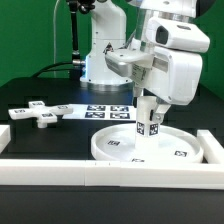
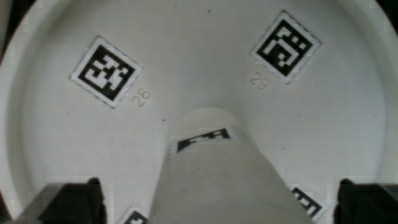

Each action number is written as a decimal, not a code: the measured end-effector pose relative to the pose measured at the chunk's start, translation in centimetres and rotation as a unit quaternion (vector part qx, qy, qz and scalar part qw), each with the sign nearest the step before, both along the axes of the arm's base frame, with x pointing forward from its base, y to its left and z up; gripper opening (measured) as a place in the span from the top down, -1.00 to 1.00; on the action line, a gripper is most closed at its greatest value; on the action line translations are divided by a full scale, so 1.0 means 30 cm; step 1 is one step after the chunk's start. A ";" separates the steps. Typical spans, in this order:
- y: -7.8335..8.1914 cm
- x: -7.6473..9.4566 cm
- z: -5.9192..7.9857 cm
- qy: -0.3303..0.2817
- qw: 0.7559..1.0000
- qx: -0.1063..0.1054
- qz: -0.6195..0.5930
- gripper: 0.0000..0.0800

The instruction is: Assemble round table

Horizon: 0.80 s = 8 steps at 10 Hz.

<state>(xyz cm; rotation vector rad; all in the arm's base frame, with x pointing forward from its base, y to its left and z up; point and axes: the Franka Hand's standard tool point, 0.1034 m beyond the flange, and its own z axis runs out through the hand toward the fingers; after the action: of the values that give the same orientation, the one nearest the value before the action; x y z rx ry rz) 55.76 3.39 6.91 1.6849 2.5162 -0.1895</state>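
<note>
The large rimmed round disc [image 1: 115,148] lies flat on the black table at the front right. It fills the wrist view [image 2: 196,60], with four square tags on it. The short thick cylinder leg [image 1: 150,122] stands upright on the disc's middle and also shows in the wrist view [image 2: 222,150]. My gripper [image 1: 150,104] is right over the leg. In the wrist view my gripper [image 2: 217,208] straddles the leg, with a gap showing between each dark fingertip [image 2: 75,203] and the leg's sides, so it is open. The small cross-shaped foot [image 1: 40,114] lies loose at the exterior view's left.
The marker board [image 1: 105,112] lies flat behind the disc. Long white border bars run along the front edge [image 1: 90,172] and up the exterior view's right side [image 1: 212,148]. The robot's base [image 1: 100,60] stands at the back.
</note>
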 end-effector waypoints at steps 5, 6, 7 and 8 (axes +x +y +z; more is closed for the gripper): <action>0.024 -0.005 -0.007 0.001 1.000 -0.010 0.013 -0.02; 0.023 -0.005 -0.008 -0.001 1.000 -0.009 0.004 -0.02; 0.022 -0.005 -0.008 -0.003 1.000 -0.009 -0.008 -0.02; 0.020 -0.005 -0.008 -0.003 1.000 -0.009 -0.009 -0.02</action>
<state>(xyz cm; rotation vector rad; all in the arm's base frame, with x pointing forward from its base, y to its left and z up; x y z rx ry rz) 55.61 3.99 6.68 1.6984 2.4891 -0.2086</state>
